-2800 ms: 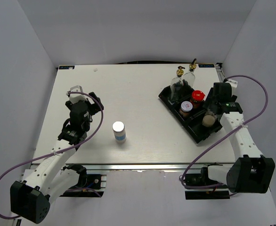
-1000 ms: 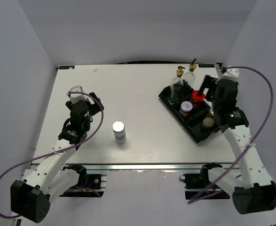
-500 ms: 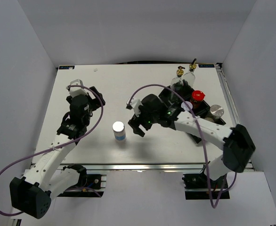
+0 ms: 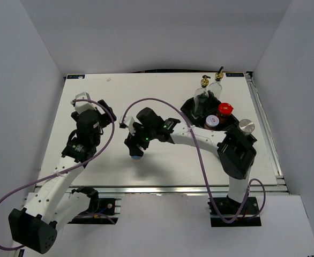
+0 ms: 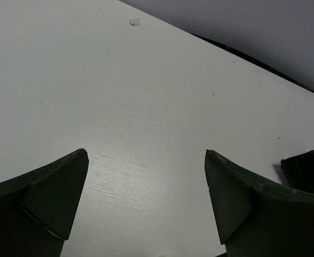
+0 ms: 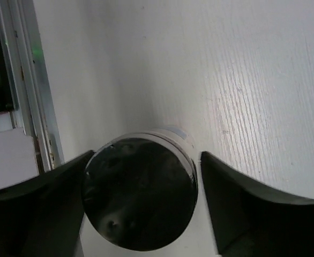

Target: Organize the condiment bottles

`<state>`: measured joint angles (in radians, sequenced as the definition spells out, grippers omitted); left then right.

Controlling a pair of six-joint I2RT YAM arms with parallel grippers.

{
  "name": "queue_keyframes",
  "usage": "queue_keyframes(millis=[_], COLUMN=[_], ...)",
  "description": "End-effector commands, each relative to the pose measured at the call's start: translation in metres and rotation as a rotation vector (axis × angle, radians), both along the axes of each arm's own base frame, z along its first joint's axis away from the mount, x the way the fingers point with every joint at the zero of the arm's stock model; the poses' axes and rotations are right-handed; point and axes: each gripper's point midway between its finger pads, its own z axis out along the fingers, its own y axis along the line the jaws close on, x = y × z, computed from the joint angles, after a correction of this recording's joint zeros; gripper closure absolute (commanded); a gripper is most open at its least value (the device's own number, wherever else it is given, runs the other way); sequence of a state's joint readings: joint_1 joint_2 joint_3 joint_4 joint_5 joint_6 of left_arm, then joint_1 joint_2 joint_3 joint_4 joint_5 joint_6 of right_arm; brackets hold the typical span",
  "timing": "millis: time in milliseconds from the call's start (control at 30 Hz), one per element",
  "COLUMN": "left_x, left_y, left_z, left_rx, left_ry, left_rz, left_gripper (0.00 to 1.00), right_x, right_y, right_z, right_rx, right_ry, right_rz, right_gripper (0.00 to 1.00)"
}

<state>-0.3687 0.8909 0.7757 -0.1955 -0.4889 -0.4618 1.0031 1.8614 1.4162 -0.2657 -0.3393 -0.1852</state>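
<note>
Right fingers [image 6: 34, 214] are spread wide and set on either side of the blue-labelled bottle [image 6: 140, 193], whose silver lid is seen from above between them. A gap is seen at one side; at the other, contact cannot be told. The bottle is not gripped. It is stood upright on the white table [image 4: 162, 91], towards the near edge and about midway across, well apart from the black tray [image 4: 189, 111] on the right.

Left fingers [image 5: 44, 206] are likewise spread wide, with nothing between them, and are held over bare table on the left side. A corner of the tray is seen at the right edge of the left wrist view.

Two tall glass bottles [image 4: 202, 94] with gold pourers are stood at the far end of the tray. A red-lidded jar [image 4: 225, 110] and a silver-lidded jar [image 4: 211, 122] are placed just beside each other in the tray. A second silver-lidded jar [image 4: 246, 126] is seen by the tray's right side, next to the right arm; whether it sits in a compartment cannot be told.
</note>
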Motion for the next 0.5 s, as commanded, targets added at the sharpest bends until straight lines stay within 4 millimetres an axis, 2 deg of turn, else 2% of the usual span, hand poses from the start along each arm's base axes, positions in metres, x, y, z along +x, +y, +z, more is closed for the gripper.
queue_keyframes(millis=[0, 67, 100, 133, 167, 200, 233, 267, 300, 333, 400, 433, 467], left_x=[-0.004, -0.004, -0.004, -0.004, -0.004, -0.004, -0.003, -0.002, -0.001, 0.001, 0.003, 0.005, 0.007], left_y=[0.005, 0.006, 0.006, 0.006, 0.006, 0.006, 0.005, 0.005, 0.003, 0.001, -0.003, -0.005, -0.007], left_z=[0.002, 0.002, 0.003, 0.002, 0.003, 0.004, 0.006, 0.007, 0.008, 0.010, 0.011, 0.012, 0.012], left_rx=[-0.001, -0.001, -0.001, -0.001, -0.003, -0.005, -0.009, -0.014, -0.017, -0.023, -0.026, -0.030, -0.034], left_ry=[-0.013, -0.016, -0.018, -0.020, -0.024, -0.030, -0.040, -0.047, -0.053, -0.063, -0.071, -0.081, -0.084], left_rz=[0.022, 0.024, 0.024, 0.023, 0.023, 0.023, 0.023, 0.022, 0.018, 0.010, -0.012, -0.016, -0.025], left_gripper=[0.02, 0.02, 0.02, 0.02, 0.02, 0.02, 0.02, 0.02, 0.02, 0.02, 0.02, 0.02, 0.02], right_x=[-0.002, 0.002, 0.004, 0.003, 0.004, 0.005, 0.004, 0.010, 0.013, 0.015, 0.031, 0.035, 0.044], right_y=[0.023, 0.018, 0.014, 0.009, 0.000, -0.007, -0.017, -0.034, -0.045, -0.060, -0.099, -0.118, -0.143], right_z=[0.037, 0.038, 0.038, 0.051, 0.046, 0.049, 0.068, 0.062, 0.064, 0.083, 0.076, 0.091, 0.087], right_rx=[0.140, 0.125, 0.117, 0.133, 0.109, 0.110, 0.138, 0.108, 0.101, 0.130, 0.076, 0.096, 0.050], right_ry=[-0.016, -0.026, -0.026, -0.032, -0.037, -0.046, -0.053, -0.074, -0.084, -0.090, -0.092, -0.112, -0.132], right_rz=[0.034, -0.012, -0.034, -0.062, -0.104, -0.134, -0.182, -0.258, -0.297, -0.354, -0.530, -0.595, -0.699], right_gripper=[0.26, 0.49, 0.72, 0.80, 0.85, 0.90, 0.92, 0.93, 0.95, 0.96, 1.00, 1.00, 1.00])
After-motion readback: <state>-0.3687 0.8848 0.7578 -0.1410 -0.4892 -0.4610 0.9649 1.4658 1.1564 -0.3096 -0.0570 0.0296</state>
